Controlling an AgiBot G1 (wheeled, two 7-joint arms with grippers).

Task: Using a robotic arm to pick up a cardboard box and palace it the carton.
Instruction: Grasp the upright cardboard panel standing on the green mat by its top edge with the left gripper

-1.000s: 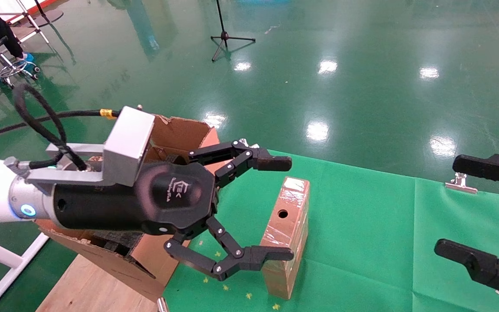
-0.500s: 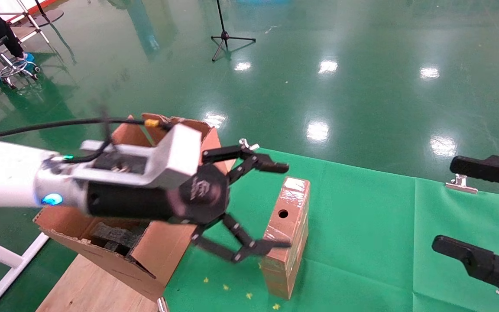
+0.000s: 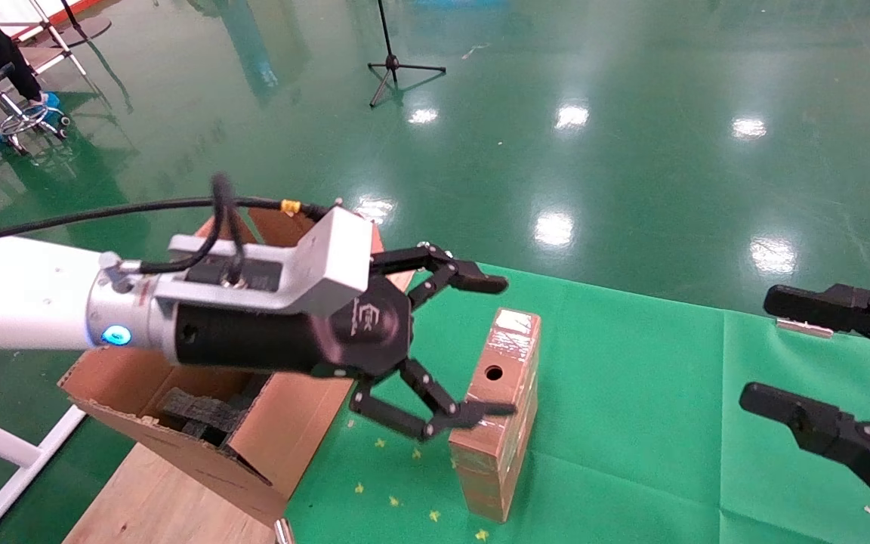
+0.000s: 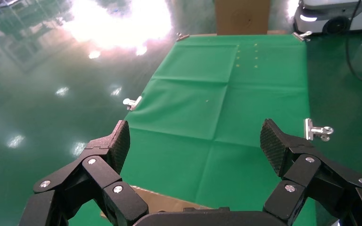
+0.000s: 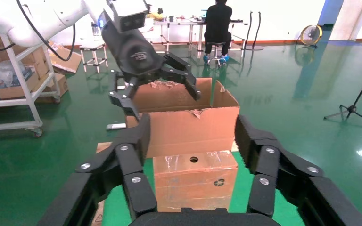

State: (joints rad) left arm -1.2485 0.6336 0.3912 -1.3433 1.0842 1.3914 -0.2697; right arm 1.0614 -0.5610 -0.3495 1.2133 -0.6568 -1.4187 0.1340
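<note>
One taped cardboard box (image 3: 499,412) stands on edge on the green cloth (image 3: 631,423), just beside the carton (image 3: 178,423). The left gripper (image 3: 473,347), on the robotic arm (image 3: 20,298), has rolled and dropped since a second ago; its wide-open, empty fingers are now up in the air near the carton, not around the box. The right gripper (image 3: 797,355) hangs partly open and is closing, well apart.
</note>
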